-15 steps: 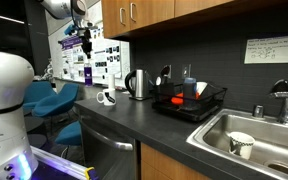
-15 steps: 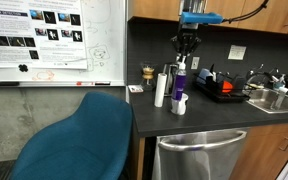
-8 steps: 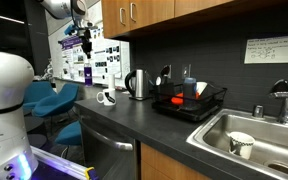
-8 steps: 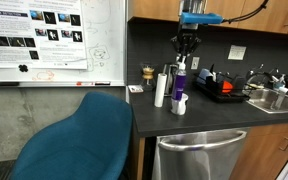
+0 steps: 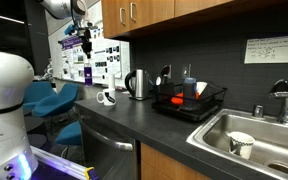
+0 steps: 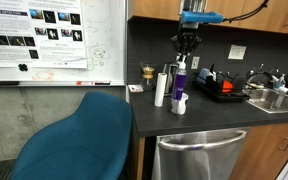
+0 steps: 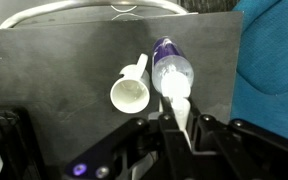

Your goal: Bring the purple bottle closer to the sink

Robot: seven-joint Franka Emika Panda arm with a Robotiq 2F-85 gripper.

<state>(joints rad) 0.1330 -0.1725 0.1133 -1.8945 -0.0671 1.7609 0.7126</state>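
The purple bottle point(image 6: 181, 76) hangs upright in the air at the counter's end by the blue chair, far from the sink point(image 6: 275, 98). From above in the wrist view, its purple body point(image 7: 167, 58) sits beside a white open mug point(image 7: 132, 96). My gripper point(image 6: 187, 52) has closed on the bottle's top and holds it. Its fingers are drawn close together in the wrist view point(image 7: 179, 128), and the purple bottle's white cap shows through the narrow gap. The gripper also shows in an exterior view point(image 5: 85, 41). The bottle's base is in view in front of the white mug.
A tall white tube point(image 6: 161, 88) stands left of the purple bottle. A black dish rack point(image 5: 189, 102) with items sits beside the sink point(image 5: 254, 135), which holds a cup point(image 5: 241, 145). A kettle point(image 5: 136, 85) and a mug point(image 5: 106, 97) stand along the counter.
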